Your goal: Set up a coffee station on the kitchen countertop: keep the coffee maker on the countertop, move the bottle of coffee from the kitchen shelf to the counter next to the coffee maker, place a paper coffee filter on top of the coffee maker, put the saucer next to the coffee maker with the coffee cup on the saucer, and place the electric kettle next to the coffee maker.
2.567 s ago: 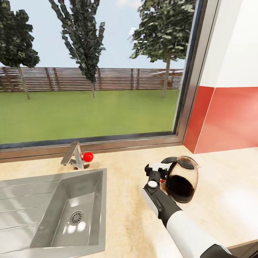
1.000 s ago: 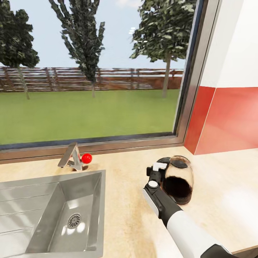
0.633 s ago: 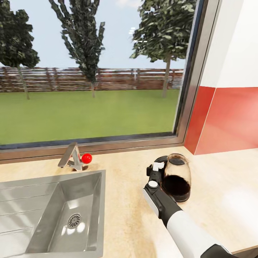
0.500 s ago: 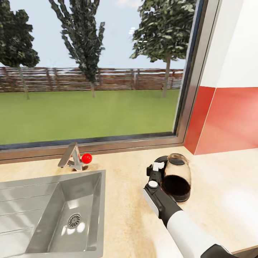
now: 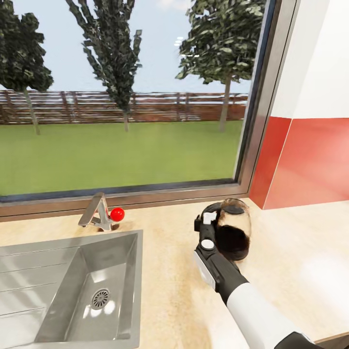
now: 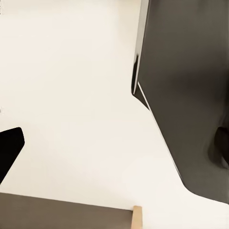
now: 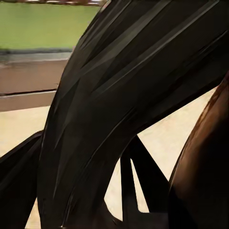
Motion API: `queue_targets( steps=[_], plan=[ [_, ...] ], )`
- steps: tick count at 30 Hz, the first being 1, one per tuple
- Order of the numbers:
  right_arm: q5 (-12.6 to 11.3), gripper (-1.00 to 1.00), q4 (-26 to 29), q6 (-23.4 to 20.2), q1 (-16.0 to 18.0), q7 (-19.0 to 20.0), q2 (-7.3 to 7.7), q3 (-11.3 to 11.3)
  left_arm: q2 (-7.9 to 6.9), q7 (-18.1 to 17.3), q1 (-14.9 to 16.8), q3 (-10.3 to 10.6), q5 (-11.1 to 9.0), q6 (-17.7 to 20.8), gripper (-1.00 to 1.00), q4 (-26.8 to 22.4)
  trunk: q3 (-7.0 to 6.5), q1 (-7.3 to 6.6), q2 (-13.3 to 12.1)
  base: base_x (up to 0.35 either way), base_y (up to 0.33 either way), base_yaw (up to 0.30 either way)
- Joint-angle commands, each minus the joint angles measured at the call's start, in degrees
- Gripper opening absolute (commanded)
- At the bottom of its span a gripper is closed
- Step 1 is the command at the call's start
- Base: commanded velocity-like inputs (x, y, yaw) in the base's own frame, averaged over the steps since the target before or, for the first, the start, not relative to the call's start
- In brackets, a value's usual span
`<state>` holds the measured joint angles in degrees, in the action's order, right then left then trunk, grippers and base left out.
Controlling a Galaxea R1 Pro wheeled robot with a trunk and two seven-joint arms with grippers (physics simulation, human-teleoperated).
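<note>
In the head view, the coffee maker (image 5: 232,228), a glass carafe with dark coffee inside and a black lid, is a little right of the centre of the frame, on the beige countertop (image 5: 169,271). The right gripper (image 5: 207,224) is at the carafe's left side, where the black handle is, and the arm comes up to it from the lower right corner of the frame. The right wrist view shows the black handle very close and the brown glass at the edge, so the claw seems to be clenched on the handle. However, the fingers themselves are hidden, and one cannot tell this for sure.

The carafe is not fully upright. Its long axis leans, with the lid end a little toward the window (image 5: 121,97) and the base appears to be just above the counter or only touching it lightly.

The relation that matters is that the carafe lies directly to the right of the claw. The right arm is clearly the nearer one. The sink (image 5: 68,281) lies in the lower left of the frame and the faucet (image 5: 99,211) is behind it, both well apart from the carafe.

The next move probably needs the carafe lifted clear of the counter.
</note>
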<state>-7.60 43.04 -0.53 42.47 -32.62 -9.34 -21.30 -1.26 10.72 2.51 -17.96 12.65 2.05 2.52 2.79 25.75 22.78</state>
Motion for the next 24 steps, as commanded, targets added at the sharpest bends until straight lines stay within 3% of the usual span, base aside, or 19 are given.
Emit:
queue_targets(
  steps=[1, 6, 10, 16, 24],
  plan=[
    [-0.44, -1.0, 0.65, -0.11, 0.07, 0.39, 0.08, -0.19, -0.04, 0.24, 0.06, -0.41, 0.62, 0.06, 1.0, 0.12, 0.13, 0.03, 0.14, 0.0, 0.0, 0.0],
    [-0.24, -1.0, 6.58, -0.33, 0.06, 1.74, 0.11, -0.89, -0.06, 0.27, 0.04, -0.41, 0.62, 0.13, 1.0, 0.12, 0.13, 0.03, 0.14, 0.0, 0.0, 0.0],
    [-0.22, -1.0, 9.23, -0.52, 0.07, 2.95, 0.11, -6.31, -0.06, 0.18, 0.03, -0.49, 0.62, 0.12, 1.0, 0.12, 0.13, 0.03, 0.14, 0.0, 0.0, 0.0],
    [0.29, -1.0, 9.32, -0.53, 0.02, 2.94, 0.11, -10.77, -0.37, 0.26, -0.03, -0.5, 0.62, 0.02, 1.0, 0.12, 0.13, 0.03, 0.14, 0.0, 0.0, 0.0],
    [0.71, -1.0, 9.46, -0.53, -0.02, 2.92, -0.01, -11.47, -0.5, 0.27, -0.49, -0.5, 0.62, -0.02, 1.0, 0.12, 0.13, 0.03, 0.14, 0.0, 0.0, 0.0]
  ],
)
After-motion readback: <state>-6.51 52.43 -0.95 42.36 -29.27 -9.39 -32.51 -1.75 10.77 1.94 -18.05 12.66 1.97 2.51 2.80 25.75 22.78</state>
